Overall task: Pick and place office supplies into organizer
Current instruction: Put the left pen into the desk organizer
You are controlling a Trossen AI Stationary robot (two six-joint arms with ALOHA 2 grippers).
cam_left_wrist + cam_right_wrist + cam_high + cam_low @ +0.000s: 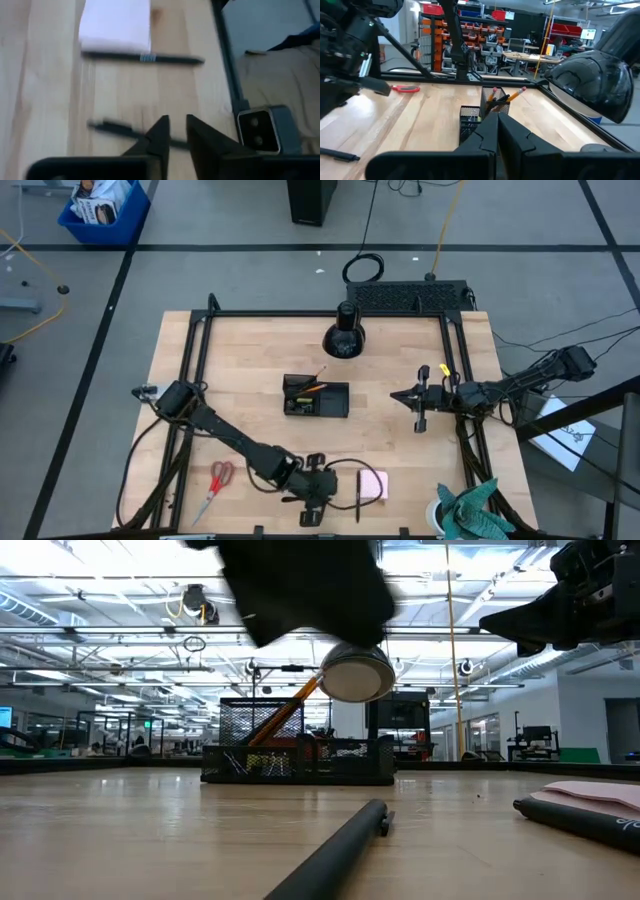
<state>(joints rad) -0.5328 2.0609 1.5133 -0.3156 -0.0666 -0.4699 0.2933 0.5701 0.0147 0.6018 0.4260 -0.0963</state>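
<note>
From above, my left gripper (312, 498) hangs over the near edge of the counter (250, 360), beside a black pen (358, 493) and the pink sticky-note pad (374, 484). The red-handled scissors (214, 483) lie farther left. The organizer (316, 397) sits mid-counter with orange pencils (312, 387) in it. My right gripper (419, 399) waits off to its right, jaws shut.

At counter height, the organizer (297, 752) stands behind a pen (335, 849) lying in front.

My left wrist shows my jaws narrowly apart, above a thin black pen (132, 133) on the wood, not gripping it. A second pen (142, 58) lies against the pad (116, 22).

My right wrist faces the organizer (485, 115).
</note>
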